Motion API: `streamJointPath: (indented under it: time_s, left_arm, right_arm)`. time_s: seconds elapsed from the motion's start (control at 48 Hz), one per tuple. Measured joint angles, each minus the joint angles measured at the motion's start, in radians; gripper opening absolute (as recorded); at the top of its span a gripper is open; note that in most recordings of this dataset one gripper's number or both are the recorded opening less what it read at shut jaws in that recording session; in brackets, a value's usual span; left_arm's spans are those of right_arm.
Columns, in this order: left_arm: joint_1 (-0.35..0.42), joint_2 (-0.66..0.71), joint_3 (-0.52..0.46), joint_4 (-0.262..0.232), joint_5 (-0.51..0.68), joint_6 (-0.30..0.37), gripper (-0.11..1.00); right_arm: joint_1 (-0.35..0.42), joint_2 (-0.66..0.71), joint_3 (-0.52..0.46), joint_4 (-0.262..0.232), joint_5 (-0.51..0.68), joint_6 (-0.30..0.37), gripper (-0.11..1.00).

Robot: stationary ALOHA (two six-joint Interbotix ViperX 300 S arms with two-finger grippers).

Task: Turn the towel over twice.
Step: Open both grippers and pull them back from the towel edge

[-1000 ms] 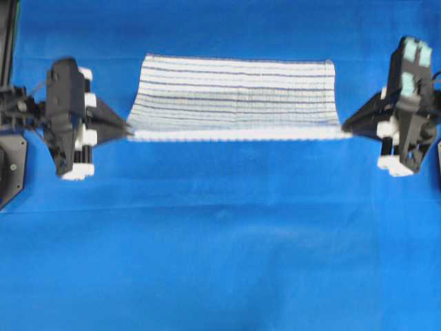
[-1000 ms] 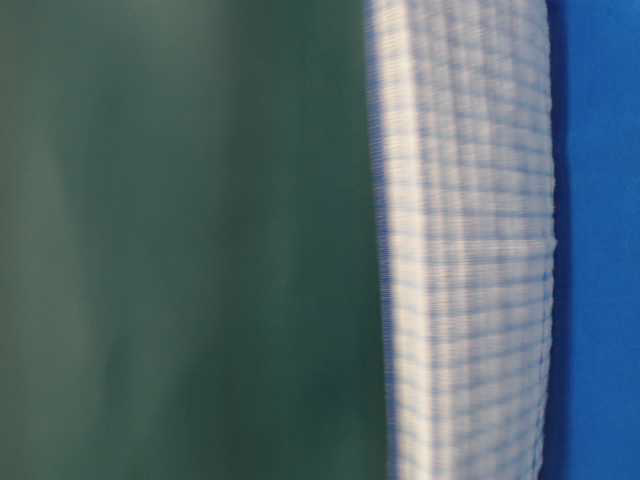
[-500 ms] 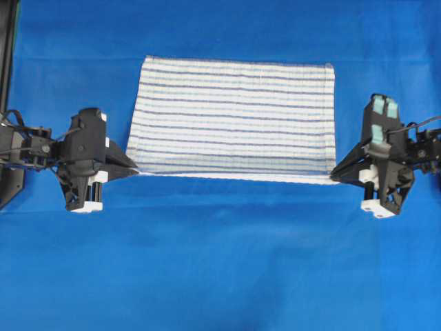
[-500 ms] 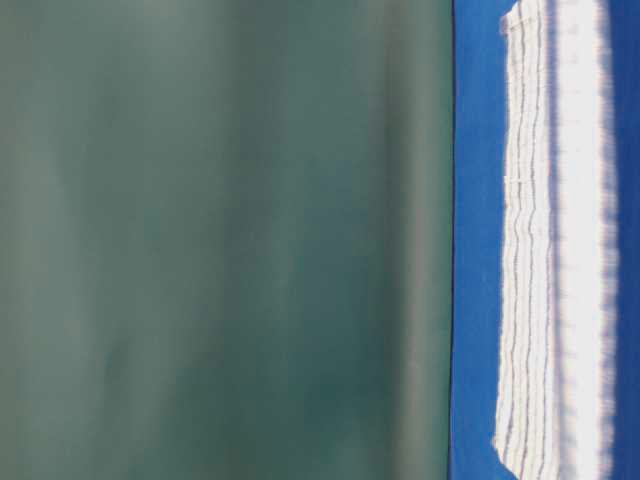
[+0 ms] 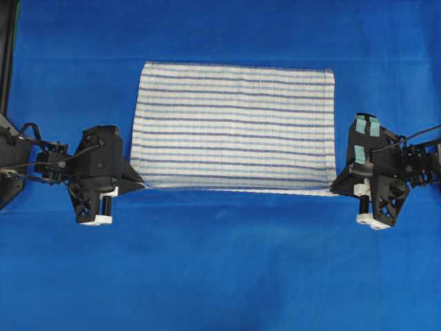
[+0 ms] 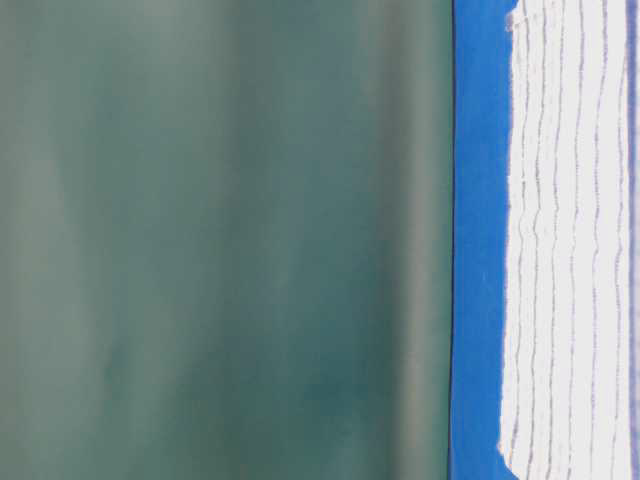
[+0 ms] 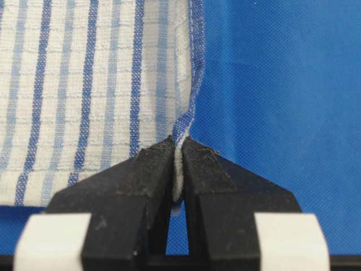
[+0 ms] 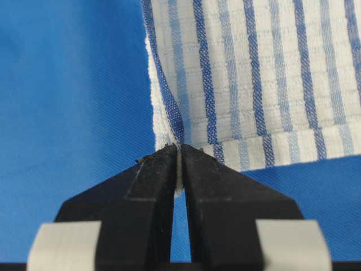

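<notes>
The towel, white with dark-blue and light-blue stripes, lies spread almost flat on the blue table cover in the overhead view. Its near edge is stretched between my two grippers. My left gripper is shut on the towel's near left corner; the left wrist view shows the towel with its corner pinched between the black fingertips of that gripper. My right gripper is shut on the near right corner, and in the right wrist view the towel runs into the right gripper. The table-level view shows the towel lying low.
A plain blue cloth covers the whole table, with wide free room in front of the towel and behind it. Dark arm bases stand at the left edge. A green backdrop stands behind the table.
Both grippers drew the held edge toward the front of the table and down. The towel went from hanging raised to lying spread nearly flat.
</notes>
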Motion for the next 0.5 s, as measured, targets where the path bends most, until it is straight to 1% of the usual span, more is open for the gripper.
streamJointPath:
  time_s: [0.083, 0.167, 0.188, 0.229, 0.25, 0.271, 0.333, 0.375, 0.396, 0.438, 0.5]
  left_arm:
    - [-0.005, 0.012, -0.012, 0.000, 0.002, 0.000, 0.07]
    - [-0.011, 0.021, -0.023, 0.002, 0.008, 0.000, 0.14]
    - [-0.014, 0.023, -0.025, 0.000, 0.011, -0.003, 0.16]
    - [-0.015, 0.023, -0.026, 0.002, 0.017, -0.006, 0.22]
    - [-0.015, 0.023, -0.026, 0.002, 0.018, -0.008, 0.26]
    - [-0.015, 0.023, -0.026, 0.000, 0.023, -0.009, 0.31]
    - [-0.015, 0.023, -0.026, 0.000, 0.031, -0.021, 0.44]
    - [-0.017, 0.020, -0.028, 0.000, 0.035, -0.031, 0.55]
    - [-0.017, 0.018, -0.029, 0.000, 0.040, -0.034, 0.62]
    - [-0.017, 0.012, -0.032, 0.000, 0.046, -0.038, 0.72]
    - [-0.017, -0.002, -0.037, -0.002, 0.061, -0.034, 0.83]
  right_arm:
    - [0.000, 0.000, 0.000, 0.002, 0.005, 0.000, 0.06]
    - [0.002, 0.002, -0.002, 0.002, 0.006, 0.002, 0.08]
    - [0.002, 0.000, 0.000, 0.002, 0.006, 0.002, 0.10]
    - [0.002, 0.002, 0.000, 0.003, 0.006, 0.002, 0.23]
    - [0.003, 0.002, -0.002, 0.003, 0.006, 0.002, 0.27]
    - [0.002, 0.002, -0.002, 0.003, 0.006, 0.002, 0.35]
    - [0.002, 0.000, -0.005, 0.003, 0.008, 0.002, 0.53]
    - [0.003, 0.002, -0.009, 0.003, 0.009, 0.002, 0.62]
    - [0.003, 0.000, -0.011, 0.003, 0.009, 0.002, 0.65]
    - [0.003, 0.002, -0.017, 0.003, 0.011, 0.000, 0.65]
    - [0.003, -0.005, -0.026, 0.000, 0.014, -0.005, 0.61]
